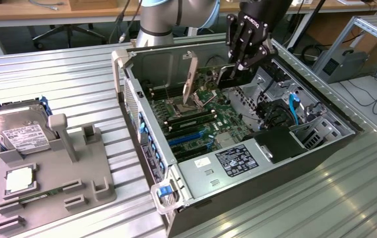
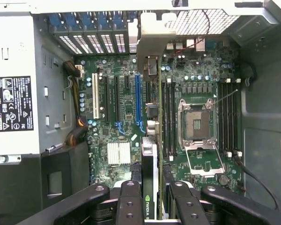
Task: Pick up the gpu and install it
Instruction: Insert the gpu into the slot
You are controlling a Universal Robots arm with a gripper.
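Observation:
My gripper (image 1: pixel 236 69) is shut on the gpu (image 1: pixel 205 82), a thin green card with a pale metal end bracket (image 1: pixel 189 74) and a dark cooler. It hangs upright inside the open computer case (image 1: pixel 175 163), above the motherboard (image 1: pixel 205 116). In the wrist view the gpu (image 2: pixel 151 159) appears edge-on between my two black fingers (image 2: pixel 130 202), and its bracket (image 2: pixel 152 42) reaches toward the case's rear slot openings. The card's edge lies over the board beside the long blue slot (image 2: pixel 138 101), toward the CPU socket (image 2: pixel 197 122). Whether it touches the board I cannot tell.
A grey fixture tray (image 1: pixel 89 188) sits at the exterior view's left, holding a silver hard drive (image 1: pixel 20 131), a RAM stick (image 1: pixel 39 194) and a CPU (image 1: pixel 20 179). Inside the case are the labelled power supply (image 2: pixel 11 103), drive cages and a blue cable (image 1: pixel 294 111).

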